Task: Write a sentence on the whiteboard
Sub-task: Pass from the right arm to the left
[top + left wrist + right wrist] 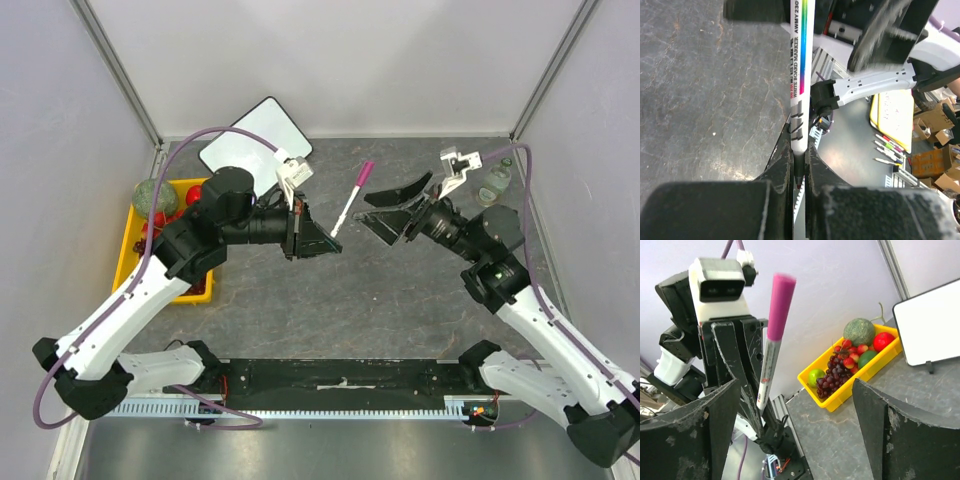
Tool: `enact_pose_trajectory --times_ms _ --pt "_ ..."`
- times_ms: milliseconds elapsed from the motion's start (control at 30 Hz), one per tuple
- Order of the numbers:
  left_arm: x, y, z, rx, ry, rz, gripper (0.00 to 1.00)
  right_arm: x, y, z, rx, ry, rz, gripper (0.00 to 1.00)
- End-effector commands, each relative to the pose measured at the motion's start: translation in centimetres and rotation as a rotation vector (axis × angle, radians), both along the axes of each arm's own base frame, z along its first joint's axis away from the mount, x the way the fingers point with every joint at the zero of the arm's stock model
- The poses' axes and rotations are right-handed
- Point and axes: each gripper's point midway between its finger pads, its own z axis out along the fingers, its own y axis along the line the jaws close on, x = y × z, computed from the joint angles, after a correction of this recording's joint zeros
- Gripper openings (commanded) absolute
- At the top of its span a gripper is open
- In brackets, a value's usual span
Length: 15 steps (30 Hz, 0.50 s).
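The left pincer [326, 240] clenches the lower end of the pink-capped marker [352, 198] over the desk's middle. The right pincer [392, 208] gapes released beside it. The whiteboard [255, 135] stands near the far left corner.

Your left gripper [322, 238] is clamped on the uncapped end of a whiteboard marker [350, 200], forearm reaching toward mid-table. Your right gripper [370, 208] faces it from the right, its 2 fingers spread wide, gripping nothing.

Yellow fruit tray [125, 252] (grapes [836, 377], melon [859, 331]) at left
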Motion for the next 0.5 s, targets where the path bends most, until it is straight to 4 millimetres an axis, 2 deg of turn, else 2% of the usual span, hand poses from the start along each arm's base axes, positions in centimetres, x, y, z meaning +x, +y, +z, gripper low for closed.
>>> enact_pose_trajectory --times_ms 0,133,267,367,467 --pt "-1.0 1.5 1.0 0.028 -0.043 -0.001 0.02 -1.3 0.0 2.0 -0.044 -0.091 0.142 0.98" --pt "-2.2 2.0 0.2 0.066 -0.024 -0.053 0.02 -3.9 0.9 2.2 -0.048 -0.126 0.352 0.98" --pt "-3.6 2.3 -0.3 0.079 -0.01 -0.126 0.02 -6.6 0.9 3.1 -0.021 -0.184 0.513 0.98" --pt "-4.6 2.1 -0.3 0.062 0.006 -0.192 0.02 -7.1 1.0 2.9 -0.022 -0.176 0.554 0.95" --pt "-5.1 1.9 -0.7 0.062 0.022 -0.236 0.02 -7.2 1.4 2.6 -0.025 -0.162 0.572 0.84"
